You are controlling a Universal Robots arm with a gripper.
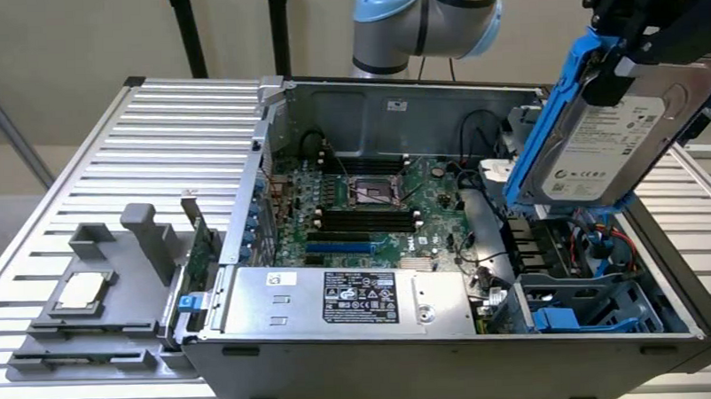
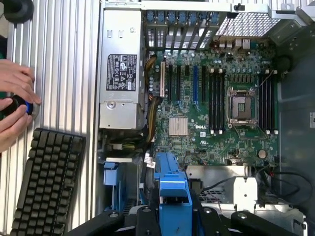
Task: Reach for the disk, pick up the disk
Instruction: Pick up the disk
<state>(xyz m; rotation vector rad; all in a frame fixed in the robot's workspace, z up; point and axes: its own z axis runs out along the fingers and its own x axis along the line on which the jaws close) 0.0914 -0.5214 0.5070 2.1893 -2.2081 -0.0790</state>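
The disk (image 1: 608,137), a silver-grey hard drive with a white label and bright blue rails, hangs tilted above the open computer case (image 1: 456,364), on the exterior view's right. My black gripper (image 1: 620,62) is shut on its upper end. In the wrist view the disk's blue rail (image 2: 172,194) sits between my gripper (image 2: 172,219) fingers (image 2: 146,219), with the motherboard (image 2: 216,98) far below. The disk is clear of the drive bay (image 1: 577,276) beneath it.
The case holds a motherboard (image 1: 368,199) and a silver power supply (image 1: 335,298). A grey holder with a small square chip (image 1: 81,293) stands on the slatted table (image 1: 152,144). A black keyboard (image 2: 44,182) and a person's hands (image 2: 15,103) lie beside the case.
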